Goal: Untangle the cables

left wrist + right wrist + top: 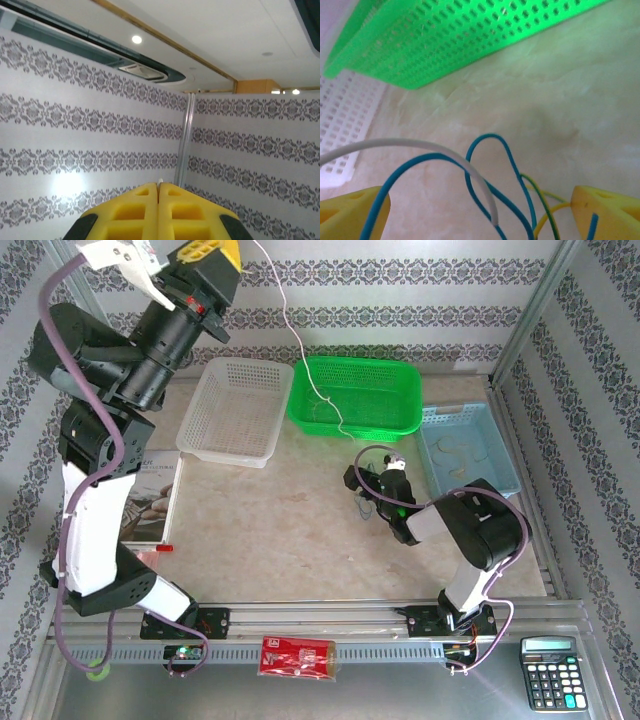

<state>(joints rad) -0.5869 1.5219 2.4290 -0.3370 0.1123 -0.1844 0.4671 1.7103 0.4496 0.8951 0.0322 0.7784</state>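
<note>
in the overhead view the picture's upper edge cuts off the left gripper [208,252] and the white cable [286,318] climbing past the green basket [410,428], so we cannot see where that cable ends. the tangle [362,507] under the right gripper [370,487] is partly covered and too small for us to sort strand by strand. in the right wrist view the blue cables [490,135] and both yellow fingers [607,210] run off the bottom edge.

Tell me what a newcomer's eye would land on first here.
First, the left gripper, up high at the back left, shut on a thin white cable that hangs down past the green basket. Then, mid-table, the right gripper stands open over a tangle of blue, yellow and pale wires.
</note>
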